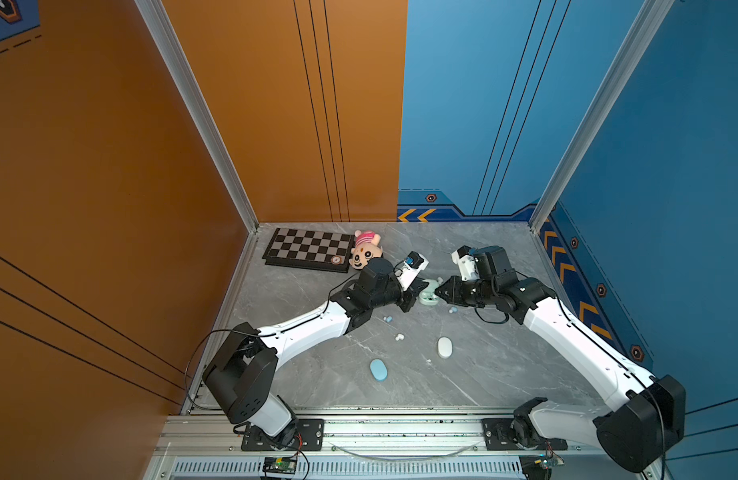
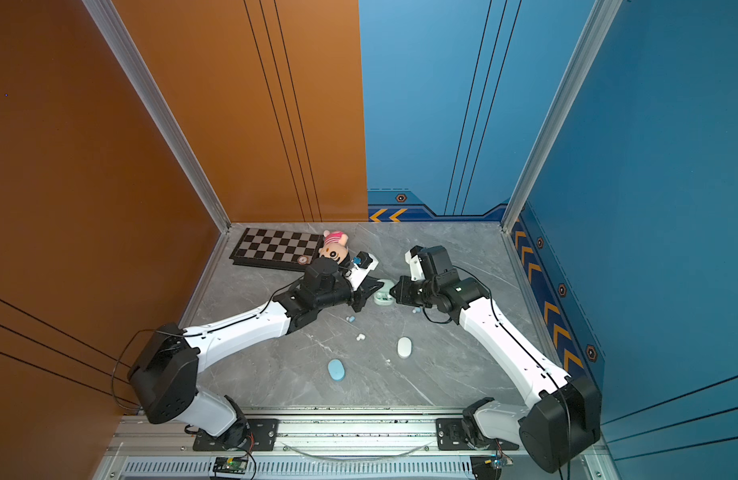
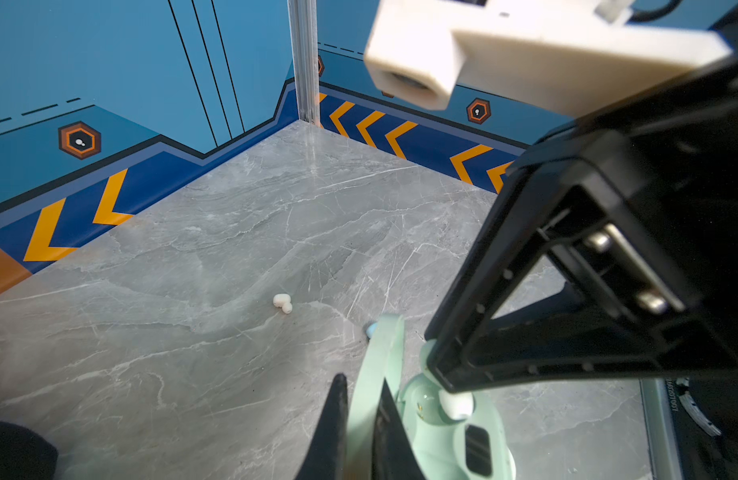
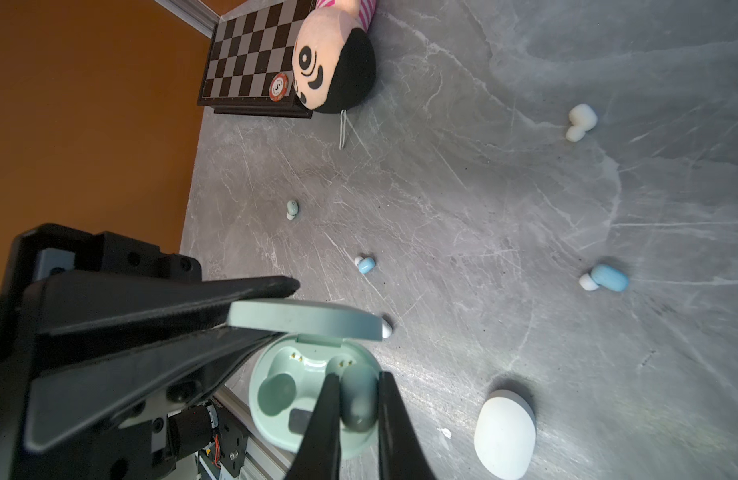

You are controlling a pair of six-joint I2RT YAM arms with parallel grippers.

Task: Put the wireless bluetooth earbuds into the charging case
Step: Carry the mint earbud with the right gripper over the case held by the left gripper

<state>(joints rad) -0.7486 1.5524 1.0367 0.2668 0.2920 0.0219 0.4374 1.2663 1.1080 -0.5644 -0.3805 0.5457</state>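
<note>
Nearest, both arm bases are bolted to the front rail (image 1: 400, 428). The L arm is stretched low across the table (image 1: 504, 374) toward the middle. The R arm is angled in likewise, w/ its forearm near the blue side wall (image 1: 671, 249).

Open tabletop is left btw the arms. It is broken only by a closed blue case (image 1: 378, 370) and a closed white case (image 1: 444, 347), set well apart. Further in, a white earbud (image 1: 399, 337) and a pale blue earbud (image 1: 387, 319) are scattered. A second pale blue earbud (image 1: 453, 310) is seen just beside the R wrist.

At mid-table the mint charging case (image 4: 276, 392) is stood open. Its lid (image 4: 317, 320) is clamped edge-on by the left gripper (image 4: 284, 309), fingers pressed tight onto it. The right gripper (image 4: 357, 382) is tipped down over the case. A mint earbud (image 4: 359, 401) is pinched btw its barely parted fingers, at one socket; whether it is seated cannot be told.

Farthest, a chessboard (image 1: 309, 249) and plush toy (image 1: 365, 251) are lodged by the orange wall (image 1: 109, 208).
</note>
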